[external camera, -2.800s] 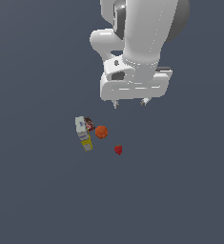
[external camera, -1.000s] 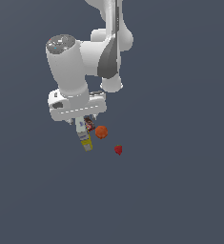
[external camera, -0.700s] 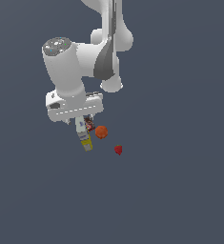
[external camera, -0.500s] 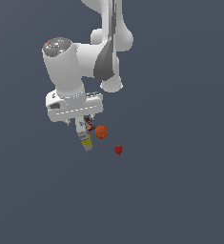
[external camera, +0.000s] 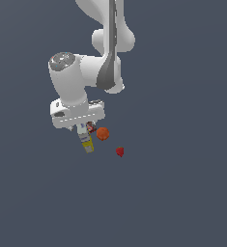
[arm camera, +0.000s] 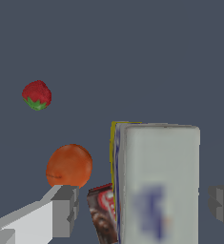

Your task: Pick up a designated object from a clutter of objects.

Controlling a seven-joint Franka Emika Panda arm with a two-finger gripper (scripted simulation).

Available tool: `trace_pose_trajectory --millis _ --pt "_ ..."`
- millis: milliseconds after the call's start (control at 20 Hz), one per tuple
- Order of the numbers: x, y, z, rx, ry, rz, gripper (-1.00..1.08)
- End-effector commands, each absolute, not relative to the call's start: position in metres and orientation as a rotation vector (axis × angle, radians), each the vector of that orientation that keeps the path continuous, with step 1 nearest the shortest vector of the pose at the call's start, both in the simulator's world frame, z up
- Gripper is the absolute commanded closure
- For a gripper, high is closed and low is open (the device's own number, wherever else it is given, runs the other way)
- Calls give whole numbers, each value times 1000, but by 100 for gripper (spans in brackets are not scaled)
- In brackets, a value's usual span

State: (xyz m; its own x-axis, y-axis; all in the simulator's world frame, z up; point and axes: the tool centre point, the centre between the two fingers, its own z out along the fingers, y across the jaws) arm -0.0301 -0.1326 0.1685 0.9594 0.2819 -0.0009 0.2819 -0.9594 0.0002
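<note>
The designated carton [external camera: 86,141] lies on the grey floor, white-grey with a yellow band at its far end. It fills the lower right-centre of the wrist view [arm camera: 158,186], blue marks blurred on its near face. My gripper [external camera: 83,130] is down over its near end. In the wrist view the gripper [arm camera: 144,205] is open, one fingertip [arm camera: 63,209] on each side of the carton, with gaps. The dark red packet [arm camera: 104,214] lies against the carton, also between the fingers. The orange ball [arm camera: 69,165] sits just outside one finger.
The orange ball [external camera: 102,133] rests beside the carton on the exterior view's right. The red strawberry [external camera: 120,152] lies apart, further right and nearer; it also shows in the wrist view [arm camera: 36,94]. The dark red packet [external camera: 91,127] peeks out under the hand.
The arm has swung from the upper right to above the carton and come down over it. Over the last second it has moved lower. The objects have not shifted.
</note>
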Motion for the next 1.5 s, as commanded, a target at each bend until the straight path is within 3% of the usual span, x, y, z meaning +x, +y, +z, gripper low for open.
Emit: trace_pose_trajectory --millis 0,250,300,1000,1450 --pt "-30 -133 159 3109 448 -1 -92" --pt "-29 -133 152 3109 449 0 -92" --pt "-29 -133 152 3109 449 0 108" --pt "-28 -129 157 3109 449 1 108" --pt "-12 -94 196 3107 448 0 108"
